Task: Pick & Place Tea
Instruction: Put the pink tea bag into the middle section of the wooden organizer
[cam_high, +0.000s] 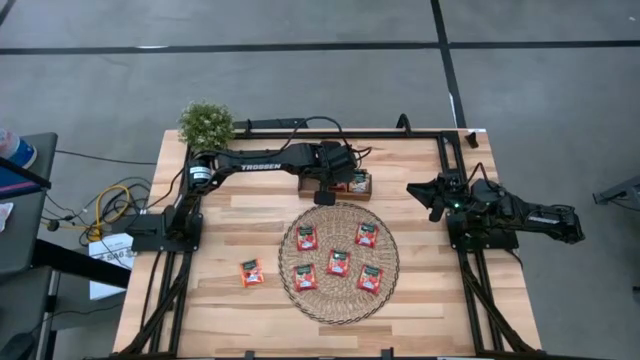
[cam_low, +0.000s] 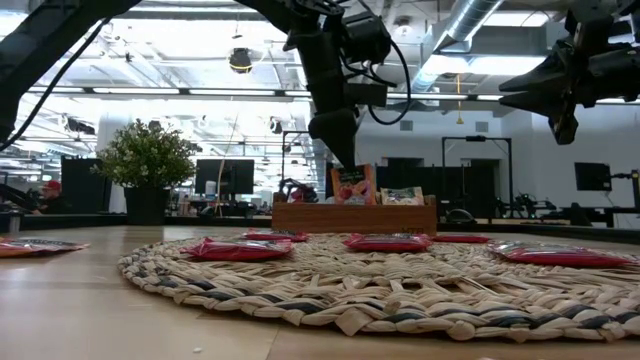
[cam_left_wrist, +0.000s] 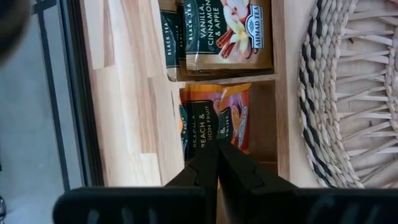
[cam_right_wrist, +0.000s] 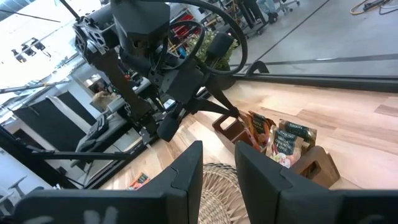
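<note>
Orange sachet partly behind left tool, tray's third slot hidden.

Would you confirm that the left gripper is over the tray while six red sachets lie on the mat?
Not quite: the mat holds five red sachets, and a sixth lies on the table beside it, as the high view shows. The left gripper is indeed over the tray.

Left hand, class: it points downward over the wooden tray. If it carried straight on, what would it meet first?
Most likely the orange tea sachet standing in the wooden tray: the left hand sits shut right above it, fingers aimed at its top edge. How close they are is unclear.
</note>
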